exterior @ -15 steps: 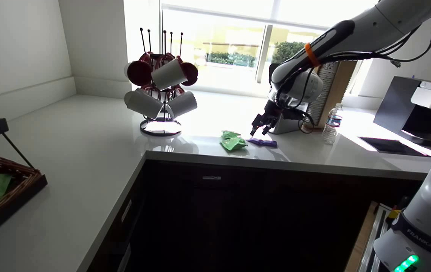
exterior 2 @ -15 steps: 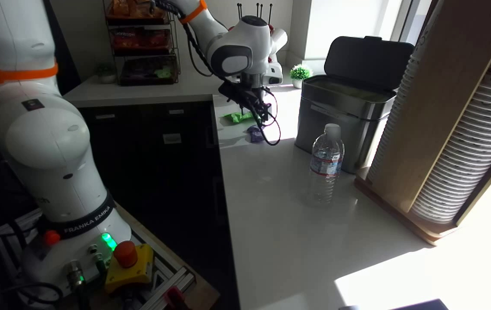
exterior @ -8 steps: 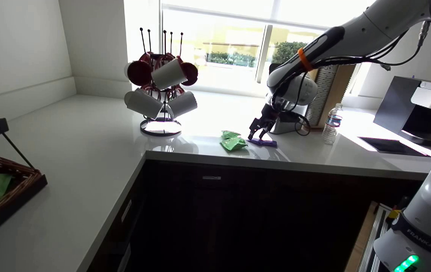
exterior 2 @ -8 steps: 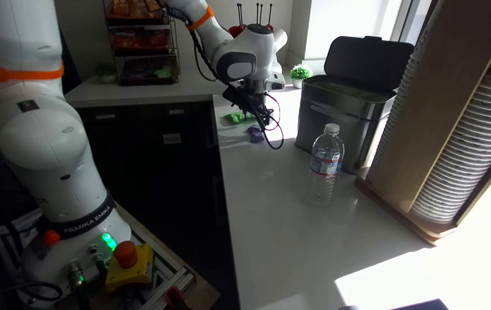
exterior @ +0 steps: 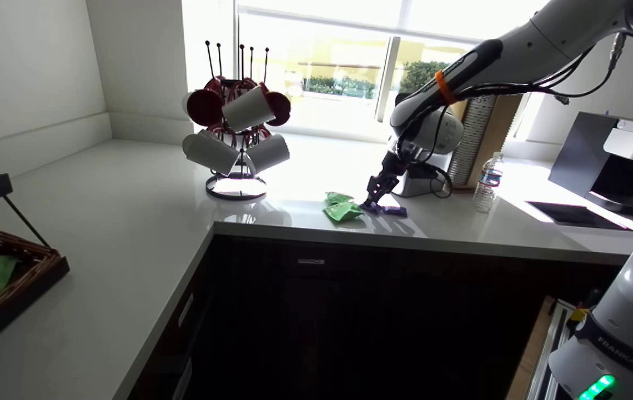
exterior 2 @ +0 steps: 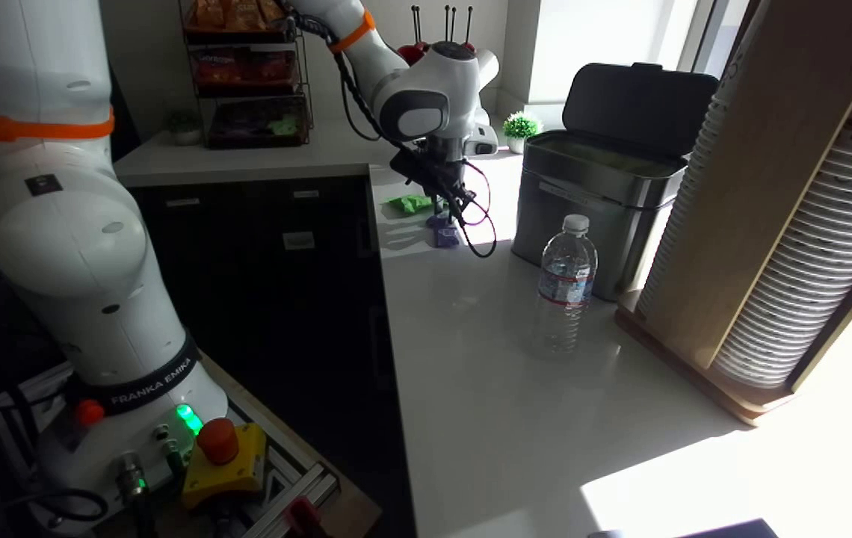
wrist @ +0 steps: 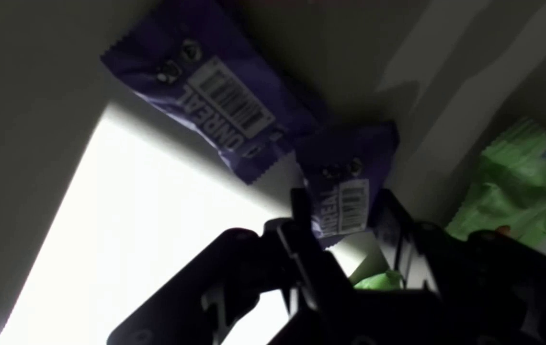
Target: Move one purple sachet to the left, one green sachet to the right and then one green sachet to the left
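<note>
Two dark purple sachets lie on the white counter, end to end. My gripper [wrist: 341, 201] reaches down over the nearer one, and its fingers [wrist: 301, 206] press on both edges of that purple sachet [wrist: 349, 148]. The other purple sachet [wrist: 225, 91] lies flat beside it, outside the jaws. A green sachet [wrist: 517, 187] is to the right in the wrist view, and part of another green sachet [wrist: 381, 281] shows between the fingers, farther off. In an exterior view the gripper [exterior: 370, 204] stands low at the counter, just right of both green sachets [exterior: 344, 211].
A mug rack [exterior: 241, 183] stands to the left of the sachets. A metal bin [exterior 2: 590, 224] with a raised lid is behind the gripper, with a water bottle [exterior 2: 566, 284] and a tall cup holder [exterior 2: 695, 246] close by. The counter's front edge [exterior: 316, 234] runs near the sachets.
My gripper has come down to the counter and a little left in an exterior view. Its fingers have drawn together around one purple sachet, which has shifted slightly; the green sachets stay put.
</note>
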Robot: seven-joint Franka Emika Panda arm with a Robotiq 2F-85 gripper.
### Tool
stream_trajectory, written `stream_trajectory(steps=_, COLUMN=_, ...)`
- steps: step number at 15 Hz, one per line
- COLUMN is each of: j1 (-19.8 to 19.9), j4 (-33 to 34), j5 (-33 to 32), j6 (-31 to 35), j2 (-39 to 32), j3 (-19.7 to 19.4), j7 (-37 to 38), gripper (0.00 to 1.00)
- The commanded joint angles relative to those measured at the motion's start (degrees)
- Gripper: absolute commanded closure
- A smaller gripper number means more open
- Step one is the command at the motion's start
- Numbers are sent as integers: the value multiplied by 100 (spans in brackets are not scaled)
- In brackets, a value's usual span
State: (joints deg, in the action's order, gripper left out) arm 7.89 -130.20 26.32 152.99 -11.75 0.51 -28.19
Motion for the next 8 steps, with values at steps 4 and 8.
stream_trajectory(steps=4, j1=138, j4=49, j5=38, j6=23, j2=56, j3=156, j7=-136, gripper=94)
stream_trajectory(steps=8, j1=35, j4=132, j5=43, j6=-79, j2=529, j3=292, j7=-181, gripper=99)
